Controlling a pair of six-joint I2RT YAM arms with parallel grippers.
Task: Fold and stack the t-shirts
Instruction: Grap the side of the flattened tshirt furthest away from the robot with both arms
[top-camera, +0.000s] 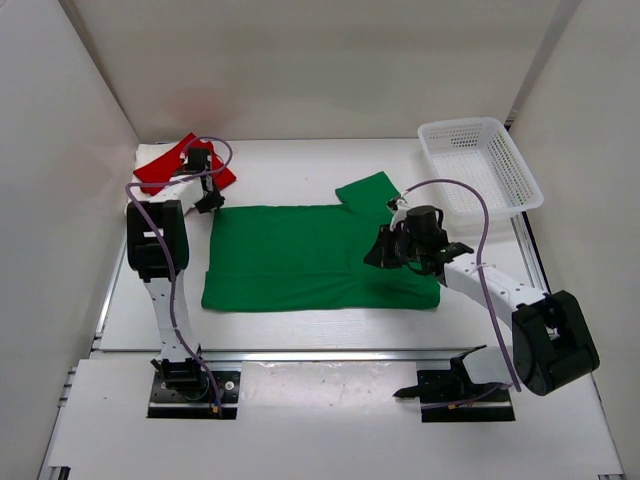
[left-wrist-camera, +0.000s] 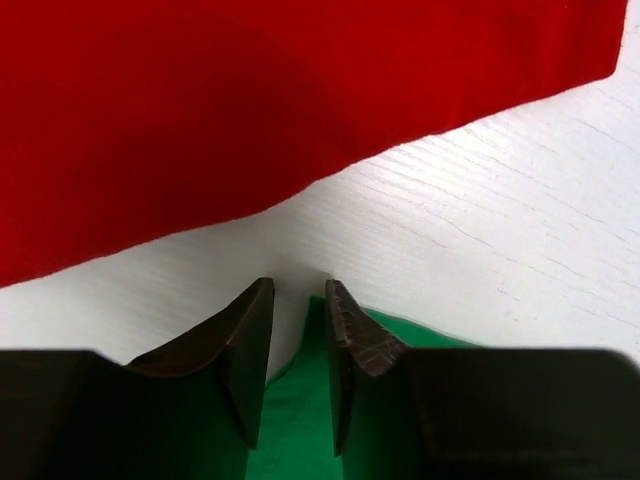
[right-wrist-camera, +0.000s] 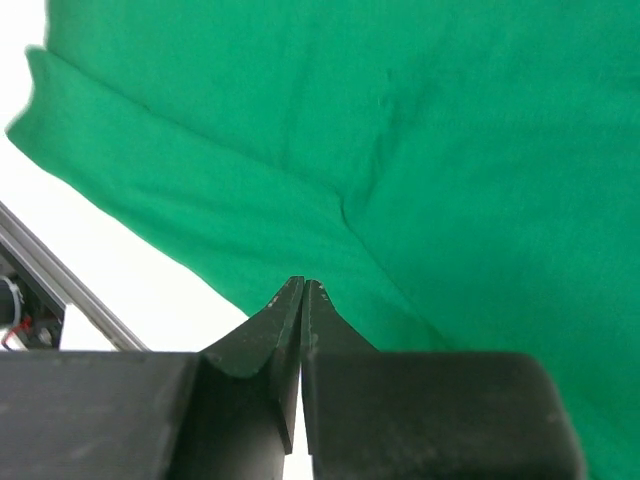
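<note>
**Top external view.** The green t-shirt lies at the middle of the desk, with its near side folded in and one sleeve turned out at its far right. The red t-shirt lies at the far left corner on the cream-white t-shirt. The basket stands at the far right. The left hand is at the far left corner of the green t-shirt. The right hand is over its right part, near the sleeve.

**Left wrist view.** Risk: the red t-shirt lies just beyond the fingers. A reach that runs too far could catch red cloth along with green. The left hand is partly spread, and bare desk shows through the gap. The corner of the green t-shirt lies beneath and between the fingers. No firm pinch is visible, so a lift from here may leave the corner behind.

**Right wrist view.** Risk: the right hand has its fingers pressed together, with no cloth visibly between them. A pull from here would likely slide over the fabric and wrinkle it. The green t-shirt fills the view ahead, and its folded hem runs just beyond the fingertips.
</note>
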